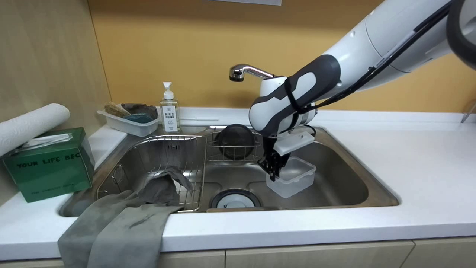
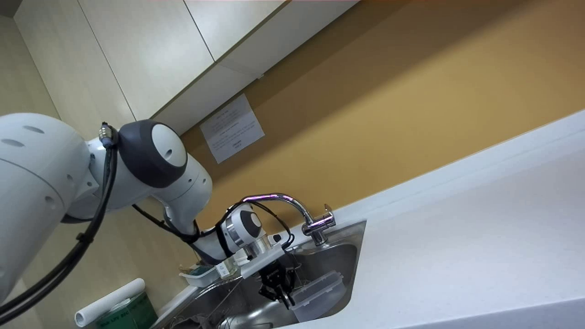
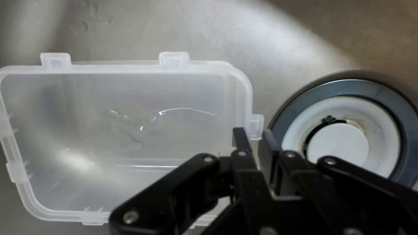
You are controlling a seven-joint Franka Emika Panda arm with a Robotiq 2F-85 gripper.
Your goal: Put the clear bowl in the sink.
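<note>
We located the clear bowl (image 1: 295, 176) inside the sink (image 1: 342, 182), mouth upward. The gripper (image 3: 257, 140) was, by our reading, clenched on it: the fingers (image 3: 241, 140) straddled one short wall beside its small tab (image 3: 256, 124), the inner finger within the bowl and the outer one outside. In the wrist view the bowl extended to the left of the gripper — its long axis running away from the grasped wall — while the round drain (image 3: 343, 133) lay just beyond the outer finger. In both exterior views we were unable to confirm whether the base touched the sink floor.

We judged this to be the placing step, near completion. The next move called for seating the base, parting the fingers and withdrawing straight up; sideways travel would likely have caught the inner finger and dragged the bowl.
</note>
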